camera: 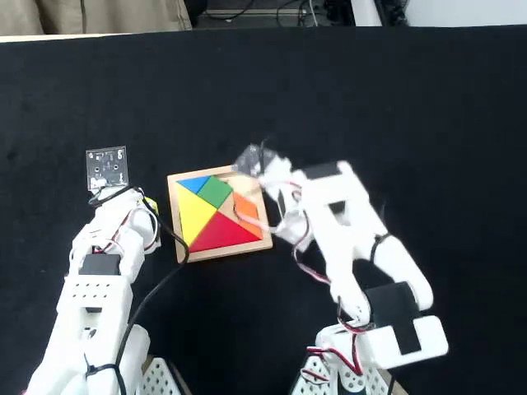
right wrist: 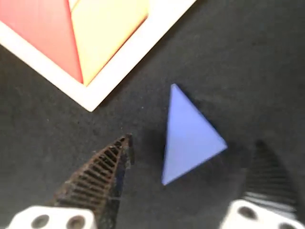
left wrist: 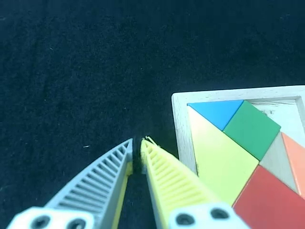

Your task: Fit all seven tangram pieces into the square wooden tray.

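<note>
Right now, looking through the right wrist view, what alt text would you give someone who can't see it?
A blue-violet triangle lies flat on the black table between the two fingers of the open right pincer, touching neither. Beyond it sits a corner of the wooden tray, holding a red piece and an orange piece side by side.

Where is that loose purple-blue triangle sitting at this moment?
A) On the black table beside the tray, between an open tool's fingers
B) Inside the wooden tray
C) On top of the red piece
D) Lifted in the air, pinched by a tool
A: the right wrist view shows the purple-blue triangle flat on the black table, outside the wooden tray, with the right tool open around it and touching neither side.
</note>
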